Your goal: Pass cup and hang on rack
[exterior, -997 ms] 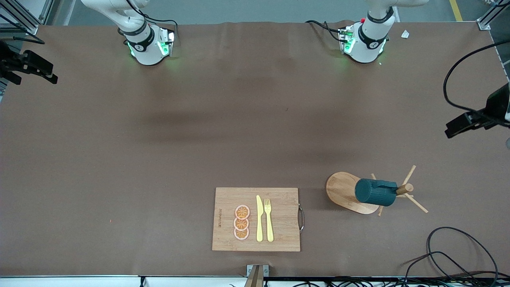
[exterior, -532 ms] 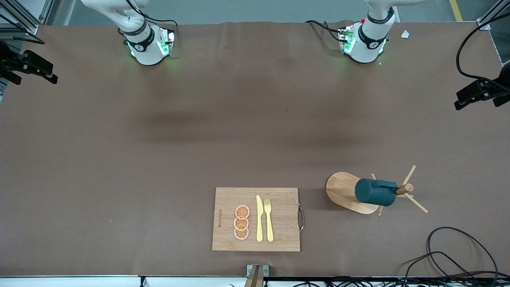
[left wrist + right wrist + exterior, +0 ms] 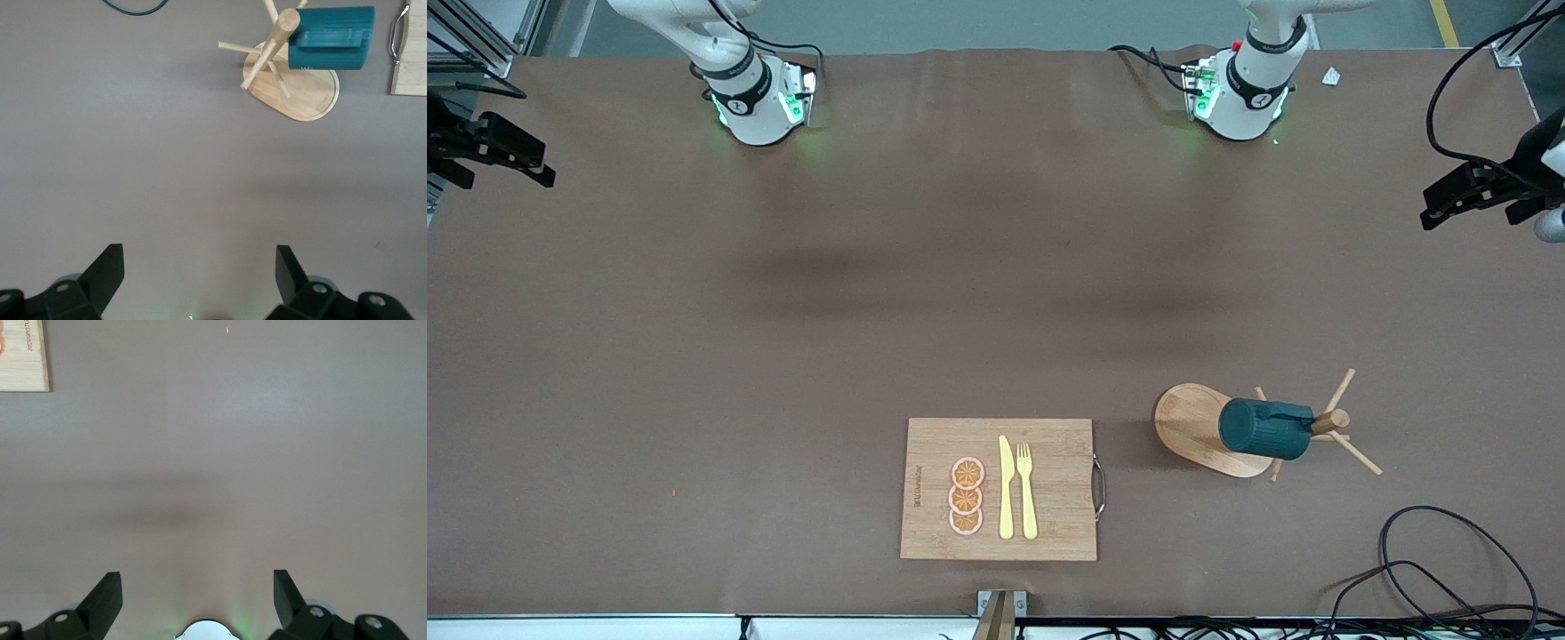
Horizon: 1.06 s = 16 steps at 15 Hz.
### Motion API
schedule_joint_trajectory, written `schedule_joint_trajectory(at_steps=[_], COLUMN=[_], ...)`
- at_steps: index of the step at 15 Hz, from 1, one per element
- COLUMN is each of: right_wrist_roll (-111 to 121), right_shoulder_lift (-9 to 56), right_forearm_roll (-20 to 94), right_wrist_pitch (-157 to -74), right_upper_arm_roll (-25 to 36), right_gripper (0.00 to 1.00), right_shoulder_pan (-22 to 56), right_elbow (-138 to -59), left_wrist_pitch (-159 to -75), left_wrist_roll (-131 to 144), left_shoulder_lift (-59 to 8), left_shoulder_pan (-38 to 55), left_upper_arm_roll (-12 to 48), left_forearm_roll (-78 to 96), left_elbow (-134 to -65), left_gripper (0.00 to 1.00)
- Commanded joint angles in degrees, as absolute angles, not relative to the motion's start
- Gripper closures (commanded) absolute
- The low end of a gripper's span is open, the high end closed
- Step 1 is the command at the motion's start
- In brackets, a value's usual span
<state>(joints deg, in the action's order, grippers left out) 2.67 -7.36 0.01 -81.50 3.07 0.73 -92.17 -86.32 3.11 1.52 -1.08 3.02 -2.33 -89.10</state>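
The dark teal cup [image 3: 1263, 428] hangs on its side from a peg of the wooden rack [image 3: 1192, 422], which stands toward the left arm's end of the table. In the left wrist view the cup [image 3: 333, 37] and the rack [image 3: 313, 93] show far from my open, empty left gripper [image 3: 199, 257]. That left gripper [image 3: 1440, 200] hovers over the table's edge at the left arm's end. My right gripper [image 3: 529, 164] waits over the edge at the right arm's end. It is open [image 3: 197, 581] with only bare table under it.
A bamboo cutting board [image 3: 934, 444] lies beside the rack near the front camera's edge, carrying a yellow knife [image 3: 1006, 487], a yellow fork [image 3: 1027, 489] and three orange slices [image 3: 967, 496]. Black cables [image 3: 1449, 569] loop at the corner near the rack.
My left gripper has drawn back from the rack's side toward the bases' end of the table. The cup, the rack and the right arm have not moved.
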Motion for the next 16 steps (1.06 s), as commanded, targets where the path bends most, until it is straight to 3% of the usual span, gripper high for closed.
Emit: schedule_joint_trajectory(at_steps=[1, 16], right_wrist_roll=[3.3, 3.3], right_shoulder_lift=[-8.3, -8.3], right_forearm_roll=[0.3, 0.3], right_wrist_pitch=[-81.7, -81.8], right_upper_arm_roll=[2.5, 2.5], right_gripper=[0.0, 0.0], right_shoulder_pan=[-0.1, -0.3], right_elbow=[-93.0, -93.5], left_wrist_pitch=[-86.8, -87.4], left_wrist_roll=[2.8, 7.3], left_shoulder_lift=[3.5, 5.0], left_shoulder_pan=[-1.4, -1.1], left_upper_arm_roll=[3.6, 6.6], left_forearm_roll=[-3.0, -0.5], left_elbow=[-91.5, -93.3], left_gripper=[0.0, 0.0])
